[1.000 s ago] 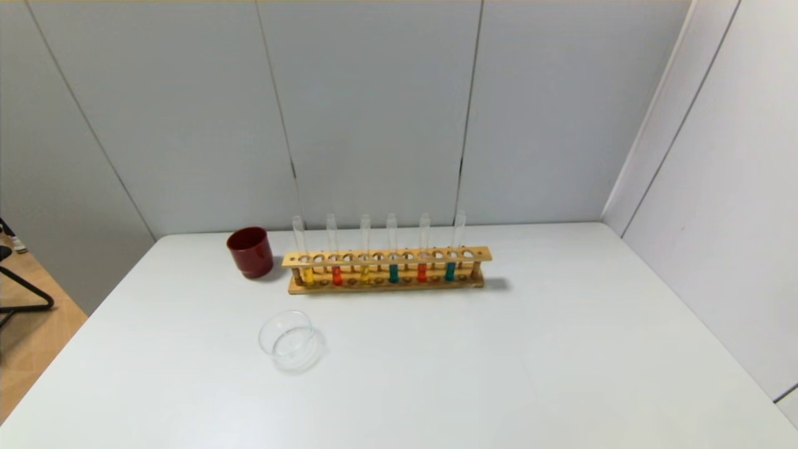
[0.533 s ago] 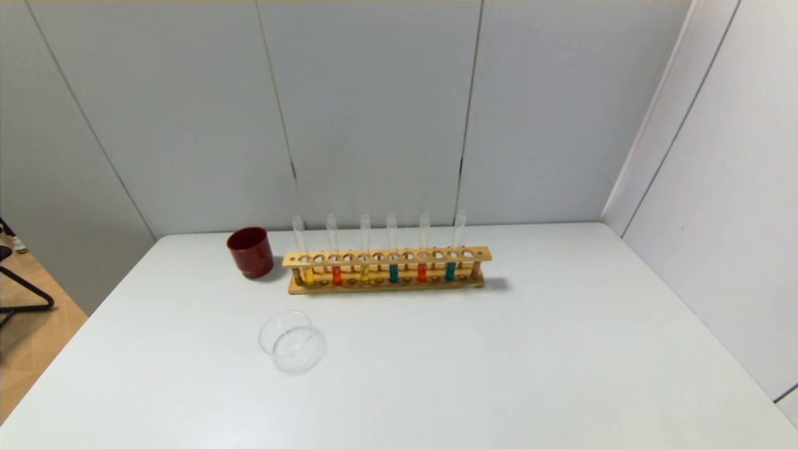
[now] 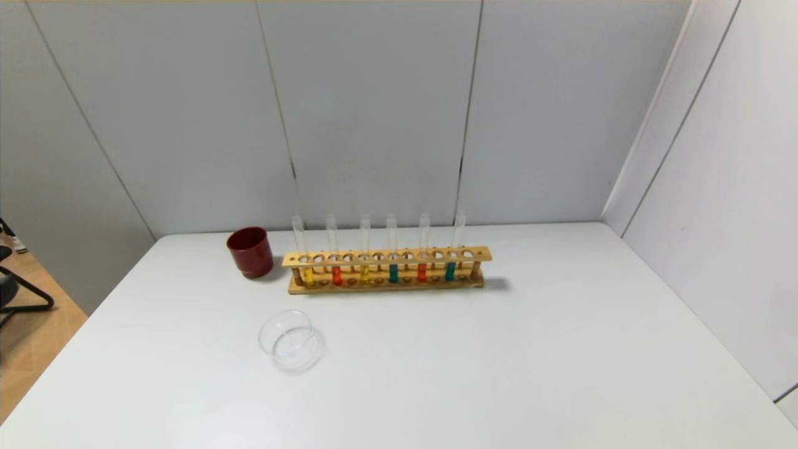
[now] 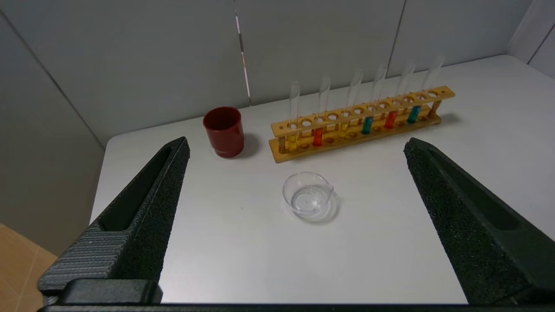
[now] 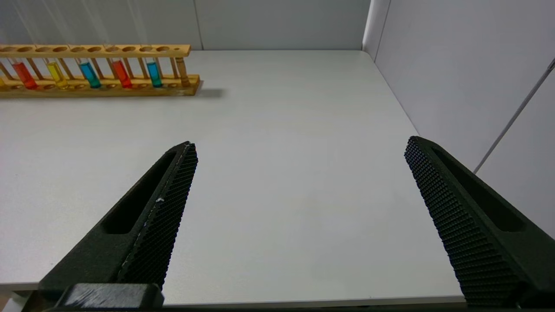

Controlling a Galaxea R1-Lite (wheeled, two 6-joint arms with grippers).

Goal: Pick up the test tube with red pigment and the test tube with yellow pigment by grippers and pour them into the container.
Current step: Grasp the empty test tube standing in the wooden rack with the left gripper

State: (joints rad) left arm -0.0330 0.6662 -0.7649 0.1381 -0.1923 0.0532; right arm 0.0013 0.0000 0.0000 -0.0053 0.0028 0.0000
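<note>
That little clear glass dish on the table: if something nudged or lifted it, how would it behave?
The dish looks like thin clear glass, so probably fragile and smooth to grip. It is low, wide and looks empty, so likely light: a push would probably slide it across the white table rather than tip it.

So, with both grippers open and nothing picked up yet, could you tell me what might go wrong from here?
1. The rack holds two red tubes, two yellow tubes and two teal ones side by side, so a finger could bump a neighbour or take the wrong colour.
2. The glass dish is low and clear, so a pour may miss it.
3. The red cup by the rack could be mistaken for the dish.
</note>
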